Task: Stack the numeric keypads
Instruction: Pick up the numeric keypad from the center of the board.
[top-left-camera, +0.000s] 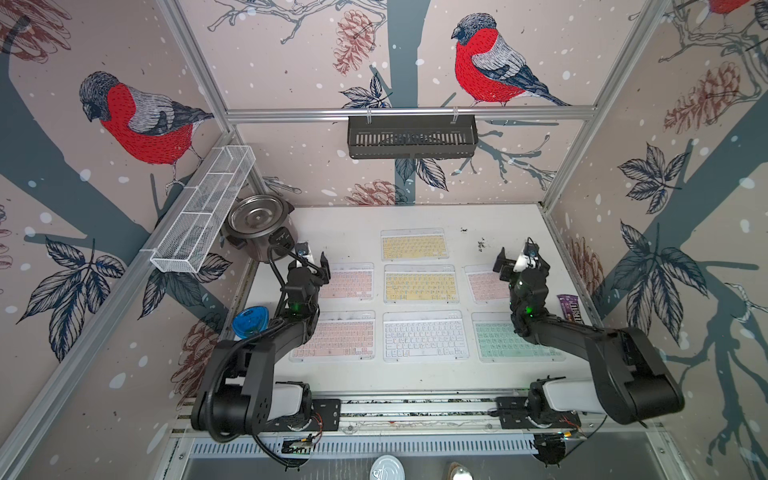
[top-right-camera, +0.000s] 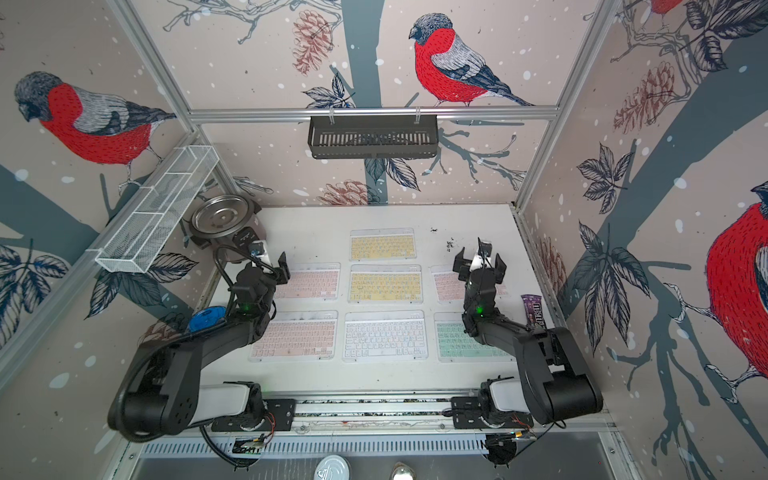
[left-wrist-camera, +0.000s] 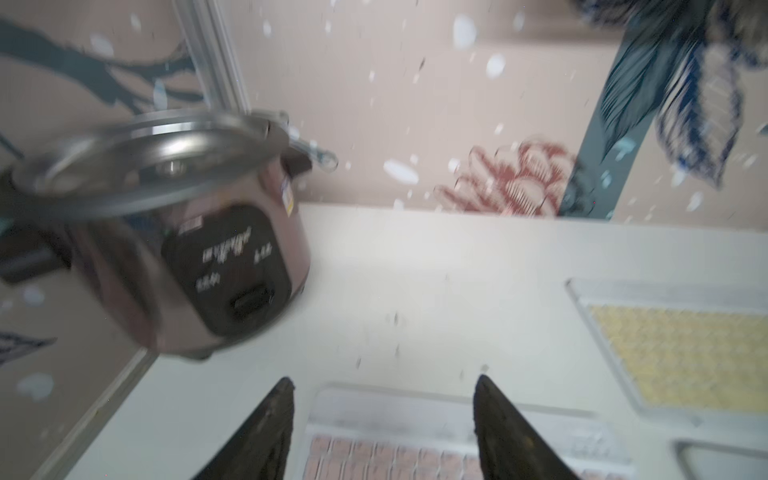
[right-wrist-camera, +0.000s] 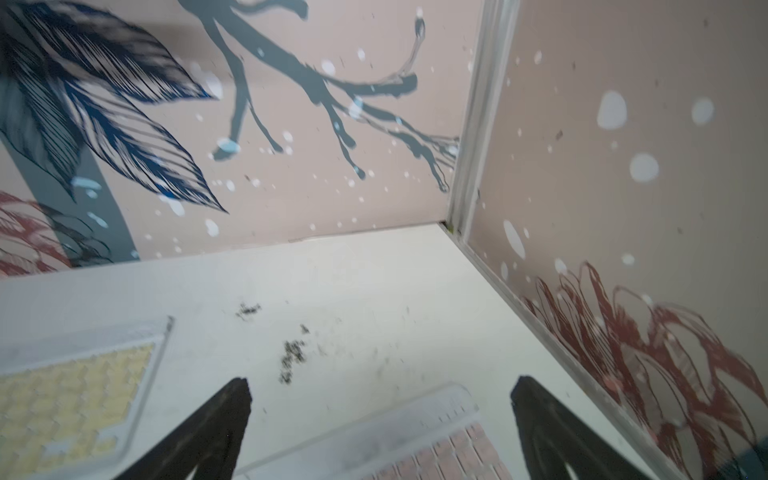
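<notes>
Numeric keypads (top-left-camera: 420, 287) lie flat between rice cooker (top-left-camera: 257, 220) and candy bar (top-left-camera: 572, 309).

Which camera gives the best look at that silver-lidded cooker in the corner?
The left wrist view: the cooker is close up, its lid and black front panel showing, though blurred. Both top views show the cooker small, mostly lid, from above. The right wrist view misses it.

Seven numeric keypads (top-left-camera: 419, 286) flat, unstacked, apart: yellow at back; pink, yellow, pink middle; pink, white, mint front.
</notes>
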